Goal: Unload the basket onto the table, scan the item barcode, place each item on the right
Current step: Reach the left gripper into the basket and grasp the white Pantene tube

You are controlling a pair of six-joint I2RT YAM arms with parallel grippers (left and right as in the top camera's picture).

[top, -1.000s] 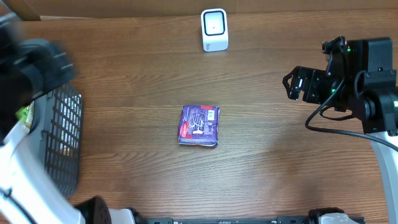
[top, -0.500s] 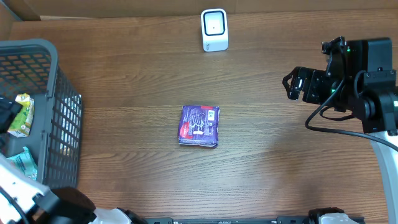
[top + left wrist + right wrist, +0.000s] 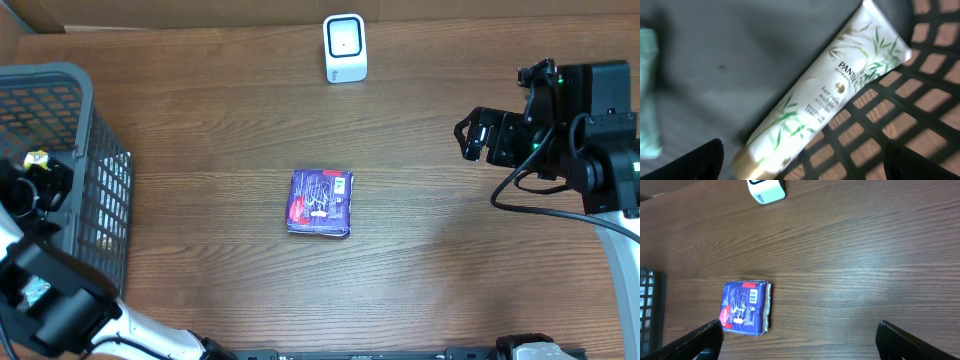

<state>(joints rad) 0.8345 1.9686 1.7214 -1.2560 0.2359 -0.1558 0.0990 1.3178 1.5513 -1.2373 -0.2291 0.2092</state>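
Item: purple packet (image 3: 321, 202) (image 3: 746, 308), flat, roughly square, foil-type wrap w/ crimped edges. Top face purple w/ white print, red patch at one corner, small white panel w/ bars at another, prob. the barcode; print too small to read. Loc.: lying flat near the centre of the wooden surface (image 3: 200, 120), nothing touching it, well apart from both arms. Scanner (image 3: 345, 47) (image 3: 766, 190): white, rounded box, upright at the far edge of the surface, well apart from the packet and roughly in line w/ it. Right gripper (image 3: 799, 330) (image 3: 475, 135): off to the right side, above bare wood, jaws spread wide, nothing between them; packet sits low-left in its wrist view, outside the jaws. Left gripper (image 3: 802, 150): inside the grey mesh basket (image 3: 100, 200) at the left edge of the surface, jaws wide apart, not clamped on anything. Below them, on the basket floor by the mesh wall, a white tube (image 3: 825, 90) w/ green bamboo-leaf print and a gold cap end, "PANTENE" legible, lying diagonal. Teal item at the left wrist view's left edge, blurred, type n/k. Yellow-green pack in the basket in the overhead view, mostly hidden by the arm.
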